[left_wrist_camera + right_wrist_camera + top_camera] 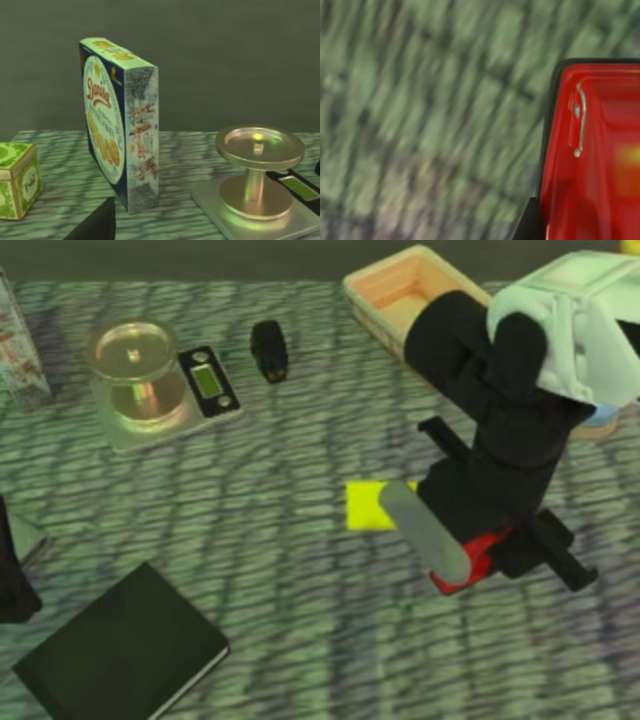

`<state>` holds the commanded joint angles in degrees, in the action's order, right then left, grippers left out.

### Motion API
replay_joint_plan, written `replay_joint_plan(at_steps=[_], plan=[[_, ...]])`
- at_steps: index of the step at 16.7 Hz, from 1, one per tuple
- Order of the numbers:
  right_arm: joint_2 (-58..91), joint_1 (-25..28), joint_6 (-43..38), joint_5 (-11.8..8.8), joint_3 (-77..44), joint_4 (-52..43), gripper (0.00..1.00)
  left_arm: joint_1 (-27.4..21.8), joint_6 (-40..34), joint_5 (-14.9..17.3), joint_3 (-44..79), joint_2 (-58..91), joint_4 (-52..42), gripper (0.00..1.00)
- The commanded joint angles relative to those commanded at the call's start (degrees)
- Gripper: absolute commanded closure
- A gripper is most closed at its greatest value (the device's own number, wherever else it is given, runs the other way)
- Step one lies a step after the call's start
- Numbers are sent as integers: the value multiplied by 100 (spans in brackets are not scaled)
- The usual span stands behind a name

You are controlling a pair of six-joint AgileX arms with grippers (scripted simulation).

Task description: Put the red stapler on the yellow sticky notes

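The red stapler [480, 558] shows only partly in the top view, right of centre, peeking out from under my right gripper [497, 540]. In the right wrist view the red stapler [592, 160] looms very close, glossy, with a black rim along its edge. The yellow sticky notes [366, 505] lie flat on the table just left of the stapler; the arm hides their right end. I cannot tell whether the stapler rests on the table or is held. My left arm [12, 575] stays parked at the table's left edge.
A kitchen scale [160, 385] with a round pan and a small black stapler-like object [270, 350] stand at the back. An open box [405, 295] is at the back right. A black notebook [125, 650] lies front left. A biscuit box [120, 125] and a green box [17, 180] stand far left.
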<state>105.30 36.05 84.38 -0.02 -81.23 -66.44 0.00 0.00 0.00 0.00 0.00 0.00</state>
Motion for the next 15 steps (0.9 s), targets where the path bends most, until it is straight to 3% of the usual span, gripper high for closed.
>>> replay_joint_plan(at_steps=[6,15], plan=[[722,-43,-433,17,-962,-441,100,0,0,0,0,0,0,0],[3045,-275,-2158,57,-5012,-1886,100,0,0,0,0,0,0,0]])
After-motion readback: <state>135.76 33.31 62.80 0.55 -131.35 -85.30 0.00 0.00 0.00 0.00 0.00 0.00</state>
